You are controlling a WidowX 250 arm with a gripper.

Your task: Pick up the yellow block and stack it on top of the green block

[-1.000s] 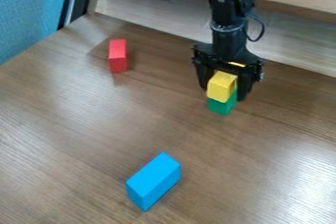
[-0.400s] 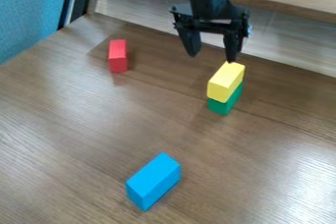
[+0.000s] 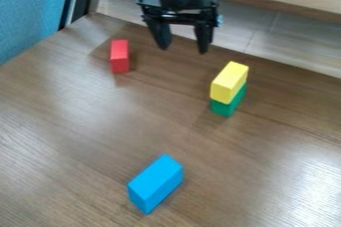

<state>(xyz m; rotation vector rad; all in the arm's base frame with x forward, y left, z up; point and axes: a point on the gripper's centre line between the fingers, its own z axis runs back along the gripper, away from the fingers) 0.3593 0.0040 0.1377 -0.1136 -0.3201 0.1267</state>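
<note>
The open, empty fingers [image 3: 202, 37] are moving up and away from the yellow block [image 3: 228, 82], now released and resting on the green block [image 3: 230, 102] near the counter's [image 3: 67, 121] back edge; the stack is apparently standing steadily unaided.

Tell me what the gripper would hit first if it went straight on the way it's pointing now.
Probably the wooden tabletop: the gripper points down, its open fingers between the red block and the yellow block in this view. Its height and exact landing spot are unclear.
</note>
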